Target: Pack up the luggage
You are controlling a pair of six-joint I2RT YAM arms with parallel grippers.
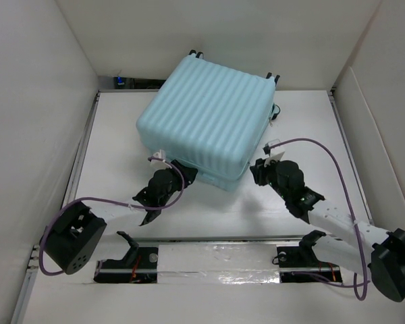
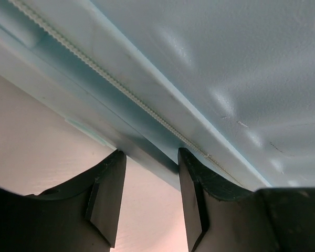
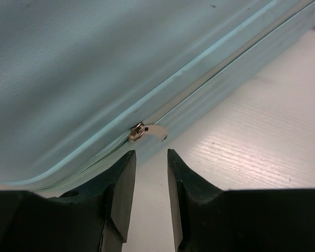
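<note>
Luggage (image 1: 202,115): ribbed matt plastic shell w/ shiny metal zip pull (image 3: 147,131); tbl (image 1: 115,148) matt white.

White-linked left arm (image 1: 112,210), right arm (image 1: 334,217), black joint housings (image 1: 71,239), looping purple cables (image 1: 324,145), black tapered fingers (image 2: 107,194)

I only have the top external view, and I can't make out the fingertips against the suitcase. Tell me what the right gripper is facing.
Observer: In the right wrist view, the right gripper points at the metal zipper pull on the seam of the suitcase. The pull lies just beyond the gripper, not between its jaws.
Operator: Now report those jaws.
Observer: They stand apart with a narrow gap and hold nothing.
Operator: Give me the left side.
Observer: The left gripper is closed on the suitcase's edge. The zipper teeth run diagonally above it, and no pull shows in that view.
</note>
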